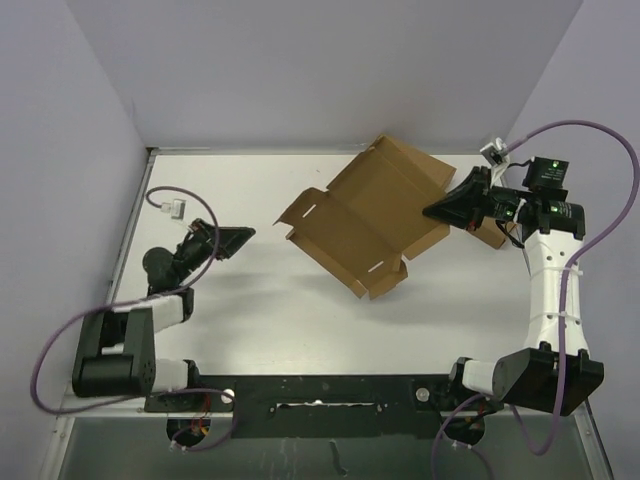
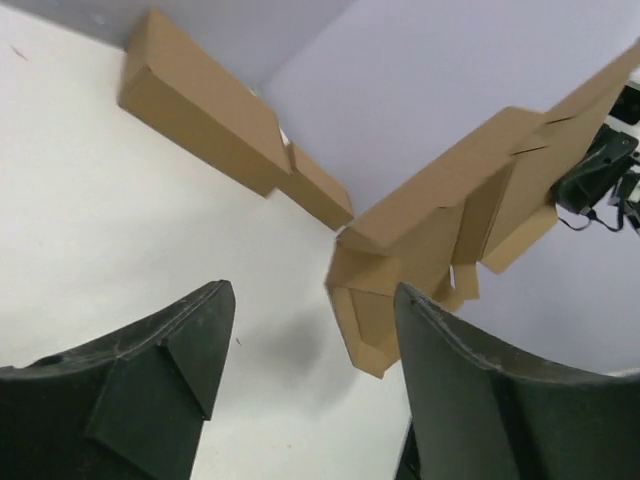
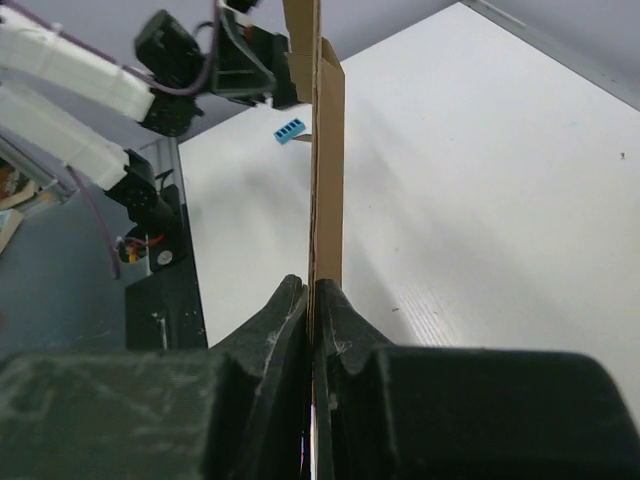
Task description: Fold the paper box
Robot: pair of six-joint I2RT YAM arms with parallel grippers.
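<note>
1. The left gripper [image 1: 232, 240] hovered over the left part of the table [image 1: 250, 330]. Its jaws stood parted with nothing between them, and it touched no cardboard.
2. The paper box [image 1: 365, 215] was held up above mid-table, opened out and turned askew, with its long axis running from near-left to far-right. Its left flaps pointed toward the left gripper, with bare table between them.
3. The right gripper [image 1: 440, 212] was clamped shut on the box's right edge. The right wrist view showed the sheet edge-on between the closed fingers [image 3: 285, 315].
4. The right arm was therefore nearer and already anchoring the box. Any fold by the left arm would probably depend on reaching rightward to those free left flaps.
</note>
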